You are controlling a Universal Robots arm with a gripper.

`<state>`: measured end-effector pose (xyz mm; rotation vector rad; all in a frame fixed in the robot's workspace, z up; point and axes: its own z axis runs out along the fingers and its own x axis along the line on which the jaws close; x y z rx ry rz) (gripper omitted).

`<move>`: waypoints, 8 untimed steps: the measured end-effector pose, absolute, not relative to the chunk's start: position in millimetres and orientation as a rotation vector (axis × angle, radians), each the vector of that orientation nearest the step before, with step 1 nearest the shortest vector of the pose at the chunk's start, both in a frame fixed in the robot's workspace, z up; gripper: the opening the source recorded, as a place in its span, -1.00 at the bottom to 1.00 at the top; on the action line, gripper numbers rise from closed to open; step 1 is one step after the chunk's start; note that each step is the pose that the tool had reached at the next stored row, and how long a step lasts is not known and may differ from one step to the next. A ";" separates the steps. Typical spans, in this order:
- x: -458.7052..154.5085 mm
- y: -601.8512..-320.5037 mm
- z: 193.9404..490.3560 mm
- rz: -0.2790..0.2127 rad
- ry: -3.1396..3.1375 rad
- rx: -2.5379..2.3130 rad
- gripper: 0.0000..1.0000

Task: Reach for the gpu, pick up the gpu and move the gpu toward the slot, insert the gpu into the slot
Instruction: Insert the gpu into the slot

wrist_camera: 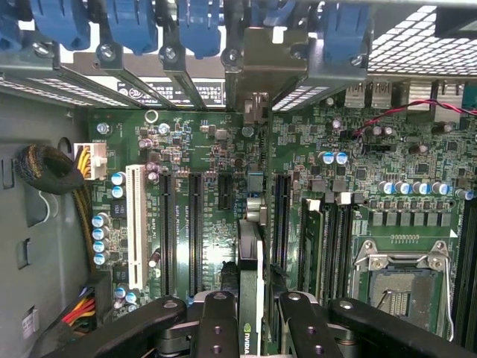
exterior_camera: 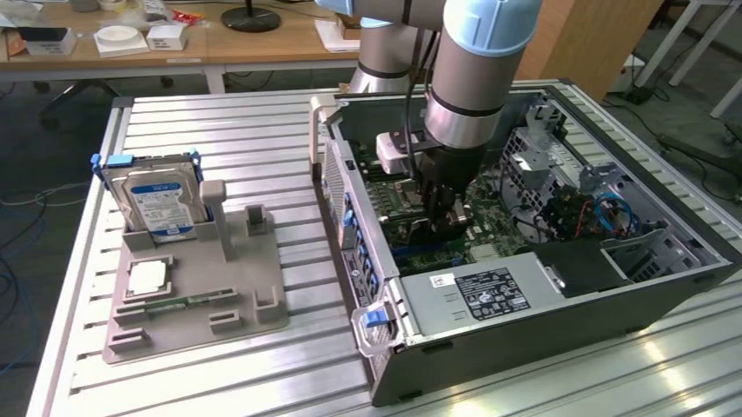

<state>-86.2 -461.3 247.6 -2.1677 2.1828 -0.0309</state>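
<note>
My gripper [exterior_camera: 444,221] reaches down into the open computer case [exterior_camera: 557,339], over the green motherboard [wrist_camera: 216,149]. The gpu [wrist_camera: 251,253] stands on edge between the black fingers [wrist_camera: 218,321], seen edge-on with its metal bracket [wrist_camera: 257,67] up against the case's rear panel. Both fingers press its sides, so the gripper [wrist_camera: 251,302] is shut on it. A bit of the blue slot [exterior_camera: 412,254] shows at the foot of the gripper. The card's lower edge reaches the board, hiding the slot beneath it. I cannot tell how deep the card sits.
Black expansion slots [wrist_camera: 194,231] and a white one [wrist_camera: 136,224] flank the card, with memory slots [wrist_camera: 332,246] and the processor socket [wrist_camera: 402,276] beyond. A power supply [exterior_camera: 475,291] fills the case's near end. On the exterior view's left, a grey fixture [exterior_camera: 191,295] holds a hard drive [exterior_camera: 162,204].
</note>
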 end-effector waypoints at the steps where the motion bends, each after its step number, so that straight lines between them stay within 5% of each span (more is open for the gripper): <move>1: -86.2 -461.3 247.6 -0.031 2.183 -2.168 -0.48; 8: -86.3 -461.3 250.1 -0.031 2.182 -2.167 -0.48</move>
